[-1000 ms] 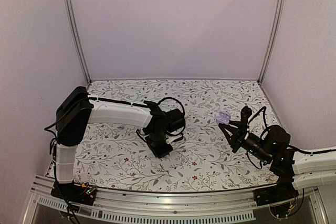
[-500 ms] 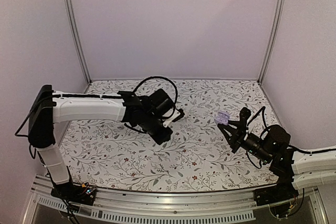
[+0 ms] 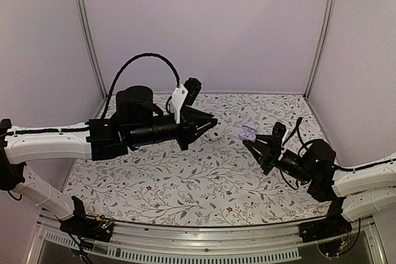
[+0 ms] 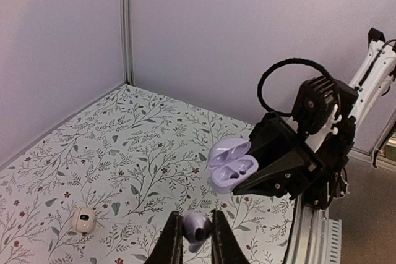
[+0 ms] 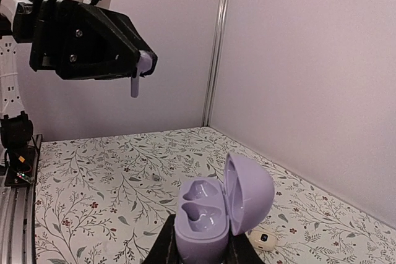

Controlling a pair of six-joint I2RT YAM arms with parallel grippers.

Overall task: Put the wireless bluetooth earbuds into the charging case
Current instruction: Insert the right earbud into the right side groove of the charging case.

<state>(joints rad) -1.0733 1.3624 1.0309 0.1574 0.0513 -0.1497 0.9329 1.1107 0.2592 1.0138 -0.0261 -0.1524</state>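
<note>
My left gripper (image 4: 195,214) is shut on a small purple earbud (image 4: 197,228), held in the air above the floral mat. From the right wrist view the earbud (image 5: 136,73) shows at the left gripper's tips (image 5: 145,60), stem hanging down. My right gripper (image 5: 201,232) is shut on the base of the purple charging case (image 5: 207,217). The lid stands open and both sockets are empty. The case (image 4: 232,164) hangs just beyond the earbud and a little to its right, apart from it. In the top view the left gripper (image 3: 210,120) points at the case (image 3: 248,132).
A small white rounded case (image 3: 212,135) lies on the mat (image 3: 154,177) between the two grippers, below them; it also shows in both wrist views (image 4: 83,219) (image 5: 263,237). A tiny greyish speck (image 5: 154,177) lies on the mat; I cannot tell what it is. Walls enclose three sides.
The left arm has lifted from the mat and swung up and right, its gripper now level with the case. The right gripper has carried the case slightly left.
</note>
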